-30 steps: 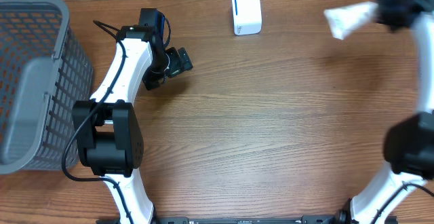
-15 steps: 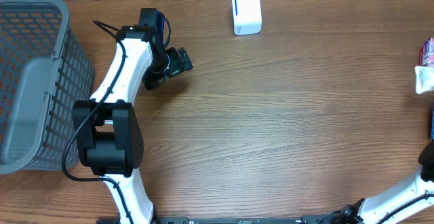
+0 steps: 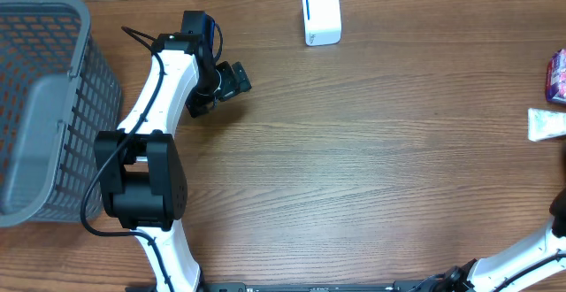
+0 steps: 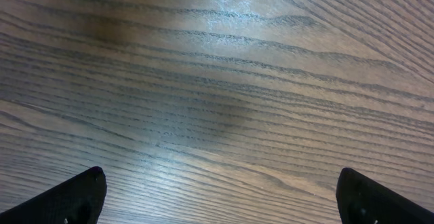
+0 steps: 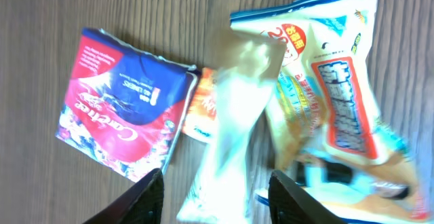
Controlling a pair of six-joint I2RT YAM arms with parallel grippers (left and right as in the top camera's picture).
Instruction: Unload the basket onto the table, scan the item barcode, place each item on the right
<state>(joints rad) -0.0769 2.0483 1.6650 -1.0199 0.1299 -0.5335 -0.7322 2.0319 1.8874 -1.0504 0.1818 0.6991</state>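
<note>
Table (image 3: 371, 168): basket (image 3: 84, 106) left edge | left gripper (image 4: 220, 187) apart | right gripper (image 5: 217, 190) apart over packets (image 5: 122, 115)

Pale blurred packet (image 3: 546, 124) is well right of scanner (image 3: 321, 14).

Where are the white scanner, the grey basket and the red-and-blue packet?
white scanner (image 3: 321, 13), overhead view, middle of its top face.
grey basket (image 3: 93, 97), overhead view, on its mesh right wall.
red-and-blue packet (image 5: 125, 125), right wrist view, centre of its printed face.
</note>
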